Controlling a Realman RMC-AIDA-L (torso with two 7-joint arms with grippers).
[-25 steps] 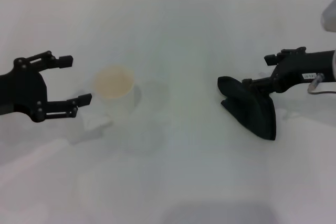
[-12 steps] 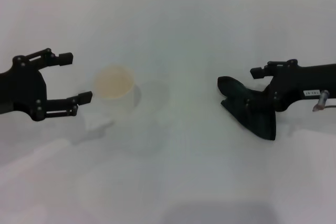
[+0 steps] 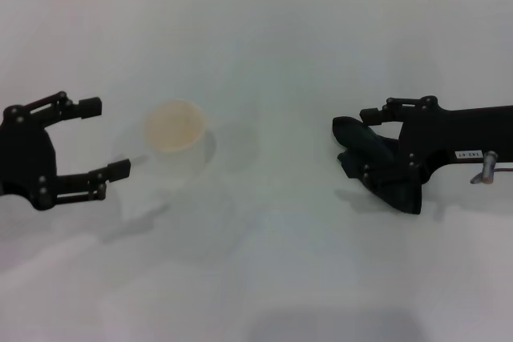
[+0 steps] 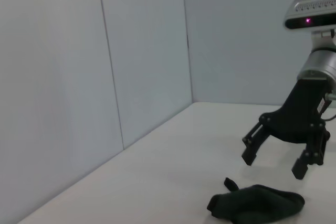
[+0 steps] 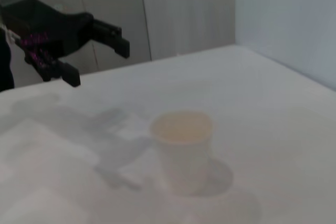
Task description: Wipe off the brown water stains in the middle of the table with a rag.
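The black rag (image 3: 383,167) lies crumpled on the white table (image 3: 264,54) at the right. My right gripper (image 3: 370,143) is open and hangs just over it, one finger on each side. The left wrist view shows that gripper (image 4: 273,163) a little above the rag (image 4: 257,205), not touching it. My left gripper (image 3: 104,138) is open and empty at the far left, a short way from a white cup (image 3: 174,140). No brown water stain shows on the table in any view.
The white paper cup has a tan inside and stands left of the middle; it also shows in the right wrist view (image 5: 181,142), with my left gripper (image 5: 98,64) beyond it. A tiled wall runs along the table's far edge.
My right gripper has moved left, from beside the rag to over it with fingers spread. My left gripper has drawn back to the left, away from the cup.
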